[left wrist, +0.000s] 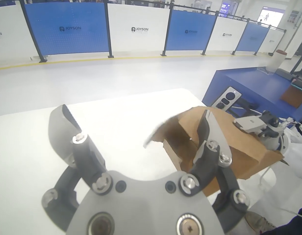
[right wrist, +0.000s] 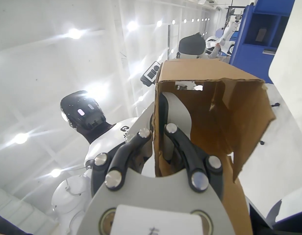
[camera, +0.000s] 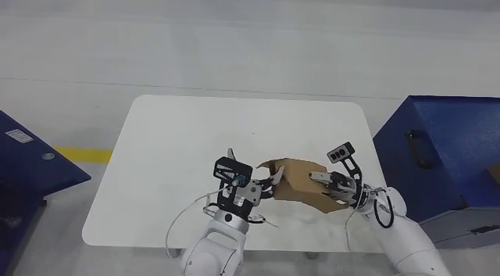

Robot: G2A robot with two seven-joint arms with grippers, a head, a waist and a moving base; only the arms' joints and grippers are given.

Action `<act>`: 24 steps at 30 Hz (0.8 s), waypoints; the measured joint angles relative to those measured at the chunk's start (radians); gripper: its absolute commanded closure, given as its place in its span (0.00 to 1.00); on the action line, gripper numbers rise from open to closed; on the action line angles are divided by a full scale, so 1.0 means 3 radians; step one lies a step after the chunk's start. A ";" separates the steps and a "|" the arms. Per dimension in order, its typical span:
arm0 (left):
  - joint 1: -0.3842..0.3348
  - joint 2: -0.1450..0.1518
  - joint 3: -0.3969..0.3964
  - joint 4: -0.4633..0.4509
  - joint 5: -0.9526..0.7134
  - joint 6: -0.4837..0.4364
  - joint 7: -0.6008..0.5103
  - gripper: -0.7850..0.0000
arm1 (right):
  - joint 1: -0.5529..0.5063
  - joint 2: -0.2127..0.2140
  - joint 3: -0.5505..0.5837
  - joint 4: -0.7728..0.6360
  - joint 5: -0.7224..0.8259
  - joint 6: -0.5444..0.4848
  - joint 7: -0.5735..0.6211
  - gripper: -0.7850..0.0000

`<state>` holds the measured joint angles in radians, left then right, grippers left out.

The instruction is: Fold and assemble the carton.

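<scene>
A brown carton (camera: 298,180) with an open end and loose flaps is held near the front edge of the white table (camera: 195,143). My right gripper (right wrist: 156,110) is shut on one carton (right wrist: 214,113) wall, one finger inside and one outside. In the top view the right gripper (camera: 322,181) sits at the carton's right end. My left gripper (left wrist: 133,116) stands wide open at the carton's (left wrist: 239,152) other end. One of its fingers (left wrist: 209,128) lies against the open end beside a raised flap; the other is over bare table. The left gripper (camera: 266,185) is left of the carton.
A blue bin (camera: 445,151) stands close to the table's right side, and another blue unit (camera: 23,166) sits off its left. The back and left of the table are bare white surface. Blue and white fence panels (left wrist: 70,28) line the far floor.
</scene>
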<state>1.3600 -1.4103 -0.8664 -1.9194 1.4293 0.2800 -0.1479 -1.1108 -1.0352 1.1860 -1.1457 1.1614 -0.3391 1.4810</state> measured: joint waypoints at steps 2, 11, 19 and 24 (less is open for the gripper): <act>0.0018 -0.0001 0.0012 0.0013 0.0004 -0.0055 0.0005 0.00 | 0.0011 -0.0009 0.0013 0.0016 0.0017 0.0033 0.0033 1.00; 0.0025 -0.0038 0.0097 0.0017 0.0039 -0.0113 0.0049 0.00 | 0.0029 -0.0060 -0.0023 0.0077 0.0081 0.0274 0.0186 1.00; 0.0067 -0.0059 0.0096 -0.0069 0.0034 -0.0122 0.0069 0.00 | 0.0063 -0.0094 -0.0084 0.0168 0.0257 0.0604 0.0183 1.00; 0.0224 -0.0047 0.0027 -0.0350 -0.0037 -0.0177 0.0151 0.00 | 0.0161 -0.0139 -0.0177 0.0360 0.0526 0.1061 0.0183 1.00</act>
<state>1.4273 -1.4243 -0.8584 -2.0244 1.4183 0.2270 -0.1026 -1.0624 -1.0769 1.1328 -1.0378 1.3190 -0.0209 1.5359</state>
